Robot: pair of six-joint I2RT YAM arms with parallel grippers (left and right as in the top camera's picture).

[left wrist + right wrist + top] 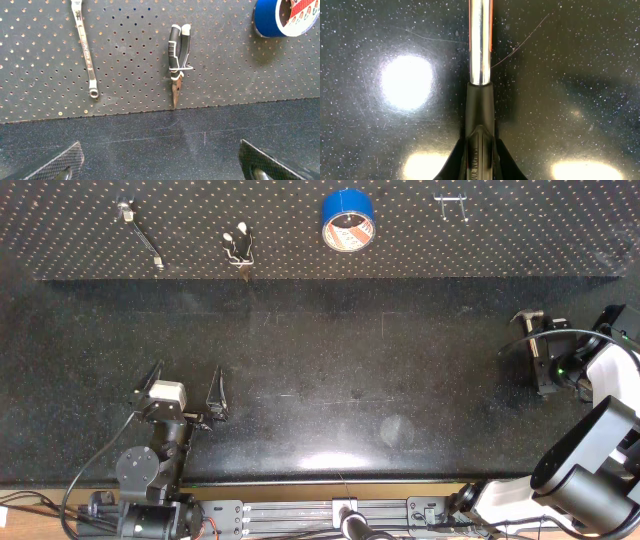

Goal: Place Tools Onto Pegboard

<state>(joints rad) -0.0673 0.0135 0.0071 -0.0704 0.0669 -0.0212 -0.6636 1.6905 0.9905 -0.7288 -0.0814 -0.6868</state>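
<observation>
1. Top view: the right gripper sits at the right edge of the frame, jaws closed on the handle of a hammer.
   - The hammer's long axis runs up the frame, head toward the pegboard.
   - An empty hook hangs in the upper right of the pegboard, up and to the left of the hammer head and well apart from it.
   - The right arm is much the nearer arm to that hook.
   - The left gripper rests at the lower left, near its base.
2. Left wrist view: the left jaws stand wide and hold nothing, with one finger at each lower corner of the frame.
   - A wrench, a pair of pliers and a roll of blue tape already hang on the pegboard.
   - The wrench is at the upper left, the pliers at centre and the tape at the upper right.
3. Right wrist view: the chrome shaft and black grip run straight up the middle of the frame, in line with the fingers.
   - The grip is clamped between the fingers at the bottom centre.
   - Whether the hammer is clear of the worktop cannot be determined.
   - The worktop is black, speckled and glossy, with fine scratches and bright lamp reflections.
</observation>
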